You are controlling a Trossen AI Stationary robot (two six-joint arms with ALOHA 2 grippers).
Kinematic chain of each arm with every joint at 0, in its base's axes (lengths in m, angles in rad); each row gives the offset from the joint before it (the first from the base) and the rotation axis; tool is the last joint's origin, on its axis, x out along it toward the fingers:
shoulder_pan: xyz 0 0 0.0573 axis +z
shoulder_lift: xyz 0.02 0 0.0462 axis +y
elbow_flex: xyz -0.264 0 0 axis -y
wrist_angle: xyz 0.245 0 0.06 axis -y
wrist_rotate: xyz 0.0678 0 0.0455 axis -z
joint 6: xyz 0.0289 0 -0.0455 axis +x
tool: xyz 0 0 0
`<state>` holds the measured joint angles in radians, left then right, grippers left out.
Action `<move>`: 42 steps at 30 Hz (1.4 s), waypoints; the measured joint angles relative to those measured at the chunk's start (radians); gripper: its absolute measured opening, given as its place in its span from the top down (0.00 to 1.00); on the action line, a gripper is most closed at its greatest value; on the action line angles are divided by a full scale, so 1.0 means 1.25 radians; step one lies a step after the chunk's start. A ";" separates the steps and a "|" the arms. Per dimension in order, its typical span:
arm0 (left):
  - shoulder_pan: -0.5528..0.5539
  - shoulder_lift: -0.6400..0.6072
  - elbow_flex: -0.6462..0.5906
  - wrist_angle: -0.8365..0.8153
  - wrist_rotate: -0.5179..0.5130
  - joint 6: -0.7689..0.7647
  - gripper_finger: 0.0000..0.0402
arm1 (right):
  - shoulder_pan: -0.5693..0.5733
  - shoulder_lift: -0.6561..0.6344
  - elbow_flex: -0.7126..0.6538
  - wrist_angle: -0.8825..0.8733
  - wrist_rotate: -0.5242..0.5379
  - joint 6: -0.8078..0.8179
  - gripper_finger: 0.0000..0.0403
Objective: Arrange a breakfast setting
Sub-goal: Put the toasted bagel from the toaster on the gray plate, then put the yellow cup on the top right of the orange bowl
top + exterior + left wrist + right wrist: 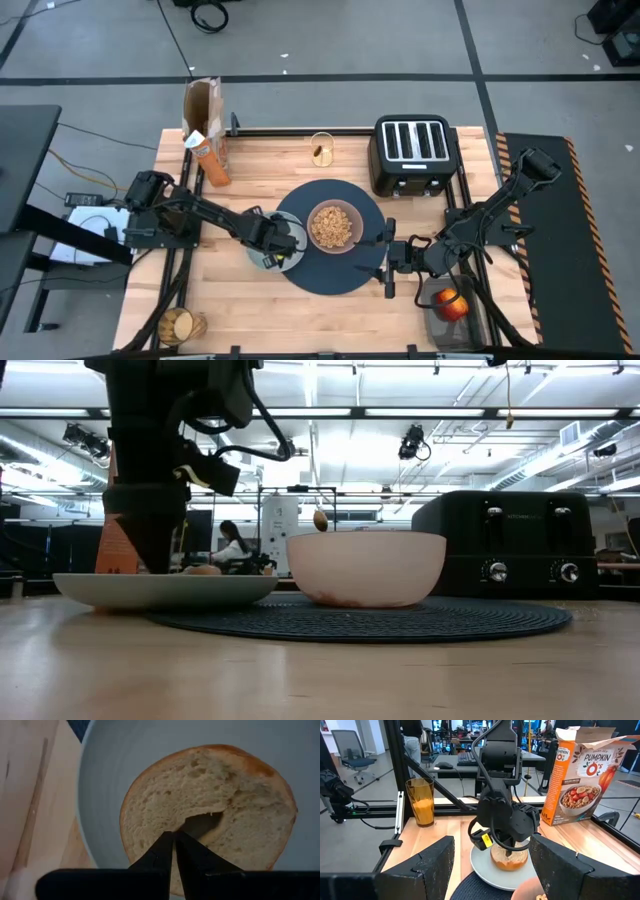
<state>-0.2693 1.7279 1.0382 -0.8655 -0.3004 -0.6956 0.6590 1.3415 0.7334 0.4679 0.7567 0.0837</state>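
Observation:
A bagel [225,795] half lies cut face up on the pale blue-grey plate [258,258], which overlaps the left rim of the navy placemat [335,278]. My left gripper [174,837] points steeply down over the bagel, shut. On the mat's middle stands the pinkish bowl [330,226], filled with cereal. My right gripper [389,260] hangs open and level above the mat's right rim, facing the plate, and touches nothing. The amber tumbler [183,325] stands at the near left corner. The red apple [452,303] lies near right. The gold spoon [322,152] stands at the far edge. My left gripper's shut fingertips [167,845] come steeply from above at the bagel's cut face, at the rim of its hole [190,827]. Whether they press on it or hover just over it, I cannot tell. The bagel lies flat on the plate.
The black toaster [415,155] stands far right of the mat. The orange cereal box [205,130] stands open at the far left corner. Bare wood lies along the near edge between tumbler and apple.

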 joint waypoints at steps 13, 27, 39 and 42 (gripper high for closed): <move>-0.004 0.000 0.000 0.133 -0.001 0.029 0.93 | 0.000 0.000 0.000 0.000 0.000 -0.005 0.35; -0.007 -0.007 0.036 0.059 -0.010 0.024 0.93 | 0.000 0.000 0.000 0.001 0.000 -0.004 0.35; -0.170 -0.034 0.419 -0.333 0.022 -0.112 0.91 | -0.009 0.000 0.000 0.023 0.000 -0.012 0.35; -0.233 -0.034 0.496 -0.414 0.043 -0.218 0.84 | -0.018 0.000 0.000 0.025 0.000 -0.022 0.35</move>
<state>-0.5603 1.6853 1.6580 -1.3828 -0.2469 -0.9681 0.6370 1.3415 0.7334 0.4996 0.7567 0.0557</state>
